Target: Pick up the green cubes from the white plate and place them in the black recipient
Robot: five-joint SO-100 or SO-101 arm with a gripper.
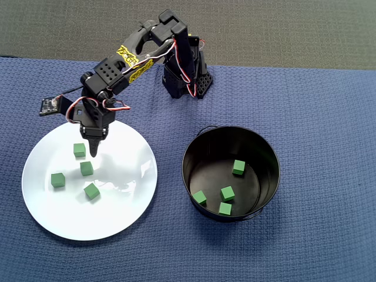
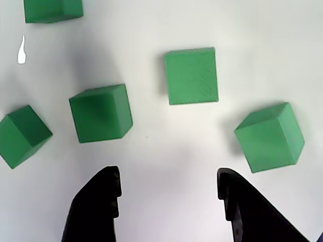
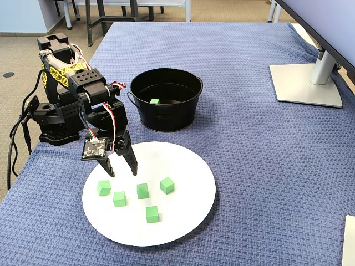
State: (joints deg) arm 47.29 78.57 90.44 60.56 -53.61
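Several green cubes (image 3: pixel 142 190) lie on the left half of the white plate (image 3: pixel 183 166), and several more (image 1: pixel 227 192) rest inside the black recipient (image 1: pixel 274 176). My gripper (image 3: pixel 122 170) hangs open just above the plate's far part, its fingers pointing down and nothing between them. In the wrist view the gripper (image 2: pixel 169 181) shows two black fingertips (image 2: pixel 101 196) apart over bare plate (image 2: pixel 161 146), with cubes (image 2: pixel 192 75) spread just ahead of them. In the overhead view the gripper (image 1: pixel 94 147) stands next to the cube (image 1: pixel 79 150) and above the plate (image 1: pixel 123 205).
The arm's base (image 1: pixel 185 79) stands behind the plate and the recipient (image 3: pixel 166 119) on a blue cloth (image 3: pixel 266 166). A monitor stand (image 3: pixel 308 83) sits at the far right in the fixed view. A black cable (image 3: pixel 16 138) hangs off the table edge by the base.
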